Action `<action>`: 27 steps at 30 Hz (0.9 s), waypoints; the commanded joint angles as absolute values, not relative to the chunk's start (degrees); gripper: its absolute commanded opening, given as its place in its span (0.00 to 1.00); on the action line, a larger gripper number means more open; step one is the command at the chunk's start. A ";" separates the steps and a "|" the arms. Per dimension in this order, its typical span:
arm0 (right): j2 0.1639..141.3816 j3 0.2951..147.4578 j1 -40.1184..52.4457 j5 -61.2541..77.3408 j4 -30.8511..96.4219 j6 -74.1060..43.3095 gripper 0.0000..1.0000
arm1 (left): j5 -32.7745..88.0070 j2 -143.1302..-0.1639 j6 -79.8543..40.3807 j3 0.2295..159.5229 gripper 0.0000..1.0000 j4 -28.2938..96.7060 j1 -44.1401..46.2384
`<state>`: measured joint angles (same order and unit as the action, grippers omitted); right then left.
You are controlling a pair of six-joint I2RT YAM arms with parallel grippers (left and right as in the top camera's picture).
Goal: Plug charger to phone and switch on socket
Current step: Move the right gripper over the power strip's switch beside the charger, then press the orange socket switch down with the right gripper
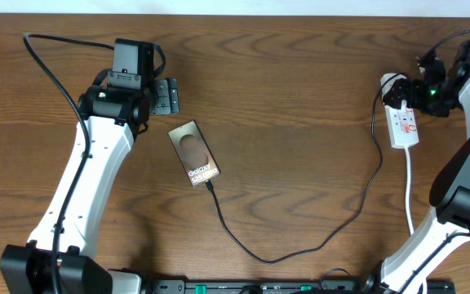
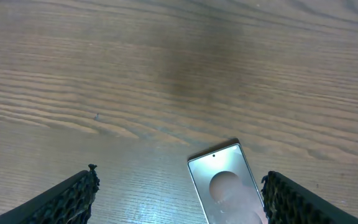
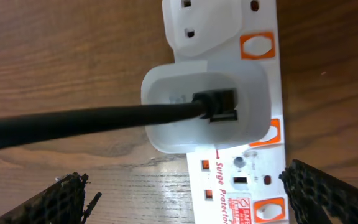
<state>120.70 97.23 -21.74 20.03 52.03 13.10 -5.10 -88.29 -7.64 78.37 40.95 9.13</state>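
Observation:
The bronze-brown phone [image 1: 194,153] lies on the table left of centre, with the black charger cable [image 1: 317,241] running from its lower end in a loop to the white socket strip [image 1: 404,124] at the far right. My left gripper [image 1: 166,95] is open and empty, just up-left of the phone; the phone's top end [image 2: 224,186] shows between its fingers [image 2: 179,205]. My right gripper [image 1: 414,86] is open over the socket's far end. In the right wrist view, a white adapter [image 3: 207,112] with the black cable [image 3: 73,124] sits in the socket [image 3: 253,180], between my fingers [image 3: 191,199].
The socket's white cord [image 1: 409,188] runs down toward the right arm's base. A thick black robot lead [image 1: 51,73] curves along the left arm. Orange switches [image 3: 257,46] mark the strip's side. The table's far edge runs along the top.

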 commanded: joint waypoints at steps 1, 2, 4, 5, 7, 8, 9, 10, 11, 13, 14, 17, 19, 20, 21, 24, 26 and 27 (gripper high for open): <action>121.21 96.62 -21.65 21.80 51.27 13.98 0.99 | -6.28 -88.18 -7.33 78.94 0.86 41.10 9.08; 121.21 96.62 -21.65 21.80 51.05 13.93 0.99 | -6.28 -88.18 -7.33 78.94 0.86 41.10 9.08; 121.21 96.62 -21.65 21.82 50.59 13.74 0.99 | -6.28 -88.18 -7.33 78.94 0.86 41.10 9.08; 121.23 96.62 -21.65 21.82 50.48 13.76 0.99 | -6.28 -88.18 -7.33 78.94 0.86 41.10 9.08; 121.40 96.62 -21.67 21.82 50.30 13.74 0.99 | -6.28 -88.18 -7.33 78.94 0.86 41.10 9.08; 121.56 96.62 -21.67 21.80 50.26 13.50 1.00 | -6.28 -88.18 -7.33 78.94 0.87 41.10 9.08; 121.75 96.62 -21.67 21.82 50.13 13.21 0.99 | -6.28 -88.18 -7.33 78.94 0.87 41.10 9.08; 121.99 96.62 -21.65 21.82 50.04 13.08 0.99 | -6.28 -88.18 -7.33 78.94 0.86 41.10 9.08; 122.23 96.62 -21.65 21.82 50.00 13.08 0.99 | -6.28 -88.18 -7.33 78.94 0.86 41.10 9.08; 122.61 96.62 -21.67 21.80 49.98 13.10 0.99 | -6.28 -88.18 -7.33 78.94 0.87 41.10 9.08; 122.74 96.62 -21.65 21.80 50.00 13.10 0.99 | -6.28 -88.18 -7.33 78.94 0.87 41.10 9.08; 122.91 96.62 -21.65 21.82 50.06 13.10 0.99 | -6.28 -88.18 -7.33 78.94 0.86 41.10 9.08; 122.91 96.60 -21.65 21.82 50.06 13.08 0.99 | -6.28 -88.18 -7.33 78.94 0.86 41.10 9.08; 122.91 96.57 -21.65 21.80 50.06 13.10 0.99 | -6.28 -88.18 -7.33 78.94 0.86 41.10 9.08; 122.91 96.55 -21.67 21.82 50.06 13.10 0.99 | -6.28 -88.18 -7.33 78.94 0.87 41.10 9.08; 122.93 96.51 -21.65 22.20 49.87 12.86 0.99 | -6.28 -88.18 -7.33 78.94 0.86 41.10 9.08; 122.93 96.51 -21.65 23.73 49.60 12.88 0.99 | -6.28 -88.18 -7.33 78.94 0.86 41.10 9.08; 122.93 96.51 -21.65 24.49 49.47 12.86 0.99 | -6.28 -88.18 -7.33 78.94 0.86 41.10 9.08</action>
